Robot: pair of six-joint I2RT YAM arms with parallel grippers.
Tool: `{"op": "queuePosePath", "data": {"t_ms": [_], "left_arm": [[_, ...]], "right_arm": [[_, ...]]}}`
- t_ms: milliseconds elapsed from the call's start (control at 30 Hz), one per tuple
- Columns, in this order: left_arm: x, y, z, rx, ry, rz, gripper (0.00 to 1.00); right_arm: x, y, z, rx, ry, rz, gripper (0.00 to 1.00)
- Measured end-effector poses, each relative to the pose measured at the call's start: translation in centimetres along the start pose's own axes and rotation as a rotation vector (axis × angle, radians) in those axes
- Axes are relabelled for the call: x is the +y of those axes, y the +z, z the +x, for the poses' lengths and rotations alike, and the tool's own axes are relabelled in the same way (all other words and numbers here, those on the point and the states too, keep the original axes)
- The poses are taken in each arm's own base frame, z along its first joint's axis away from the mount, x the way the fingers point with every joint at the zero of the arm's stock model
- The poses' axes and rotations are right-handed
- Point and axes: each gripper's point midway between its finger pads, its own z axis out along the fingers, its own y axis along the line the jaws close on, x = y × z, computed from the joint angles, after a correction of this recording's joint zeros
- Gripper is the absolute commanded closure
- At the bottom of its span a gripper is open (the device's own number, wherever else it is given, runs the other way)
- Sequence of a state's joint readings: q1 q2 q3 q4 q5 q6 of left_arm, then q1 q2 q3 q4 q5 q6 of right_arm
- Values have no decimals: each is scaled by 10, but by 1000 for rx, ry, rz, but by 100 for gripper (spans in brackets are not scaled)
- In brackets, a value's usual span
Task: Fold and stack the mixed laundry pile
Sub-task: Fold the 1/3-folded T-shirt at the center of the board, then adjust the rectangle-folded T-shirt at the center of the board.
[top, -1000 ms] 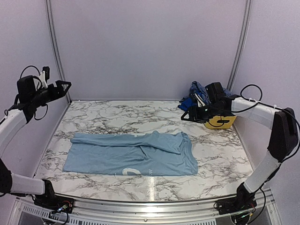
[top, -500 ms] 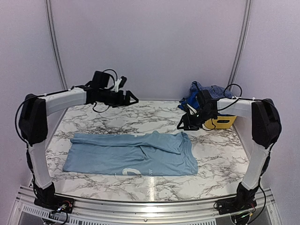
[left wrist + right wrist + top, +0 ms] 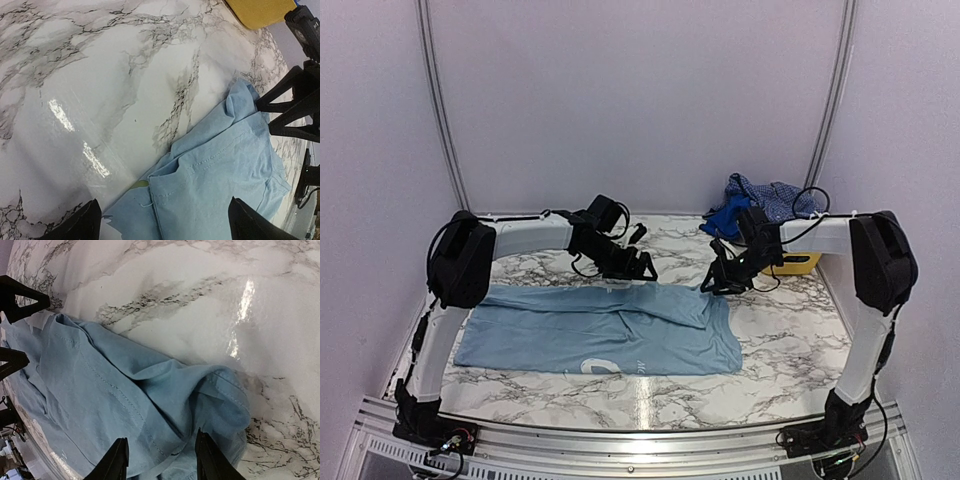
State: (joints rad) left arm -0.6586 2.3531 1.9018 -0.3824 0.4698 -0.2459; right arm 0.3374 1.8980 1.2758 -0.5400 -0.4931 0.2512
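Sky-blue cotton: from the top camera, the T-shirt lies spread across the marble table, its far edge doubled over. The left gripper and right gripper hang close together over that edge. The checked shirt and royal-blue piece are heaped at the yellow basket, back right.

Left wrist: fingers wide apart, cloth below, nothing held.

Right wrist: fingers also apart, above the bunched corner.

Risk: a pinch that catches only the top layer would likely drag the fold open. The arms work so near that they could collide.

Unclear: whether either fingertip touches the cloth. The white print is mostly tucked under. I cannot tell if the heap sits in the basket or behind it.
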Motion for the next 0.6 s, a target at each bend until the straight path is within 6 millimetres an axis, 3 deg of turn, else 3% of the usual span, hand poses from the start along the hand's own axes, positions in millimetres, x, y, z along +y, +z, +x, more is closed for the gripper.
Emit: {"op": "queuePosePath", "data": {"t_ms": [600], "left_arm": [[0,28,1,27,-8,23,43]], "right_arm": [[-1,6,5,23,21,-17,89]]}}
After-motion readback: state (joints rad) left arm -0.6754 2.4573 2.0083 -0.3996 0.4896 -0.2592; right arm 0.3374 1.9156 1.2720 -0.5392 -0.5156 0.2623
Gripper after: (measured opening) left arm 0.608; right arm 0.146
